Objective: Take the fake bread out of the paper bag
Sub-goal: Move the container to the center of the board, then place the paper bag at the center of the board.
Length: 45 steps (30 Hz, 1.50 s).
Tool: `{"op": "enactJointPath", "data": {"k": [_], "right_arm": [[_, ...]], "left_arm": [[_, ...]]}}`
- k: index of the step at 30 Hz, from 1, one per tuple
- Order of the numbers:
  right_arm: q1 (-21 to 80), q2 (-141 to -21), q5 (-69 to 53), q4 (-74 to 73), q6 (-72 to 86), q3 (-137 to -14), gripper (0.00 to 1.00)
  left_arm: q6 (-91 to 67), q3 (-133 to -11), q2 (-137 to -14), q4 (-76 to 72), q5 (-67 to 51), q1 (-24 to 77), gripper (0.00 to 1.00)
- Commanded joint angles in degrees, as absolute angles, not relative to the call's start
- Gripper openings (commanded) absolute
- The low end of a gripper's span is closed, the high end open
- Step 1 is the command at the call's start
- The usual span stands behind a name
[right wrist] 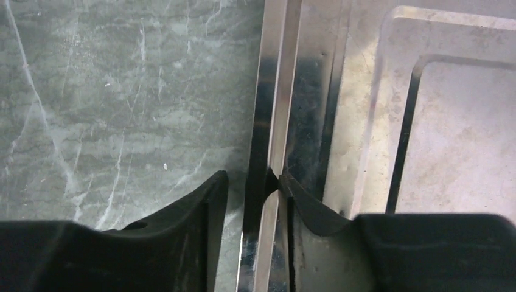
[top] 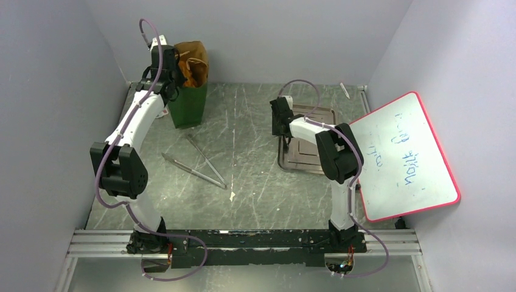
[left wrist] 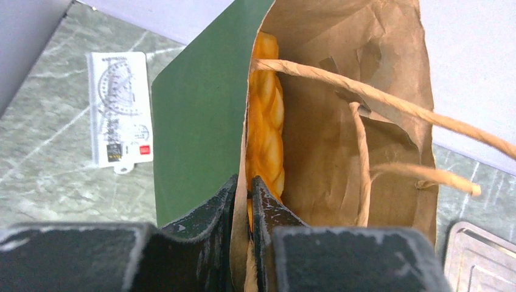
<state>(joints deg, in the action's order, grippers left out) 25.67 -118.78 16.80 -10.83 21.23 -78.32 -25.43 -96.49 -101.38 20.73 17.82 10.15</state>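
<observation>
Looking down the left wrist view, the left gripper (left wrist: 243, 185) is nipped tight on the near wall of the paper bag (left wrist: 201, 121). One dark finger is outside on the green and one inside on the brown, with only the paper between them. And there is the fake bread (left wrist: 266, 121): one long piece shows, glossy and ridged like a twist. It is deep orange in the grooves and golden yellow on the bulges. It stands on end inside the bag, pressed against the inner face of that green wall, and its lower end is hidden behind the inner finger. No other pieces can be made out. The tan cord handles (left wrist: 365, 97) droop across the open mouth, one strand crossing just over the top of the loaf.

From above, the bag stands upright in the far left corner of the table (top: 261, 182), with its crumpled brown mouth open beside the left arm's wrist.

Over to the right gripper (right wrist: 252, 179), low at the left edge of the metal tray (right wrist: 365, 121). Its fingers sit either side of the raised lip, one of them touching it. I cannot tell whether it is truly clamped.

One pair of metal tongs (top: 195, 161) lies between the arms, and a white card (left wrist: 118, 109) rests flat beside the bag.
</observation>
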Motion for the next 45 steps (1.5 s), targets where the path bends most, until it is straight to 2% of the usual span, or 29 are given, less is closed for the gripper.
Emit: {"op": "enactJointPath", "data": {"k": [1, 6, 7, 15, 21, 24, 27, 32, 41, 45], "right_arm": [[26.5, -122.3, 12.8, -13.3, 20.9, -78.4, 0.30], [27.4, -123.5, 9.1, -12.2, 18.9, -78.7, 0.07], [27.6, -123.8, 8.8, -12.4, 19.0, -79.2, 0.00], [27.9, -130.4, 3.5, -21.2, 26.5, -95.8, 0.00], [31.5, -137.9, 0.4, -25.9, 19.5, -108.0, 0.00], [31.4, -138.9, -1.8, -25.4, 19.6, -107.8, 0.00], [29.6, -138.6, -4.7, -23.6, 28.2, -106.2, 0.00], [26.3, -138.3, -1.4, -24.6, 46.1, -106.7, 0.00], [25.0, -146.4, 10.3, -41.8, 65.2, -124.2, 0.00], [23.9, -151.4, 10.8, -46.3, 70.3, -131.8, 0.00]], "left_arm": [[-22.0, -98.0, -98.8, 12.3, 19.5, 9.2, 0.07], [-19.5, -98.4, -98.7, 11.3, 19.6, 9.1, 0.07], [-19.3, -97.9, -98.3, 10.9, 19.8, 9.1, 0.07], [-18.5, -95.3, -94.7, 9.6, 21.5, 9.1, 0.07], [-17.1, -93.4, -90.4, 9.8, 21.8, 9.1, 0.07], [-16.7, -92.2, -88.0, 10.0, 21.5, 9.1, 0.07], [-17.0, -91.4, -86.1, 10.7, 21.2, 9.1, 0.07], [-17.3, -90.0, -83.8, 11.5, 20.6, 9.1, 0.07], [-18.7, -85.1, -79.2, 12.6, 19.4, 9.2, 0.07], [-19.3, -82.8, -76.7, 13.3, 18.7, 9.4, 0.07]]}}
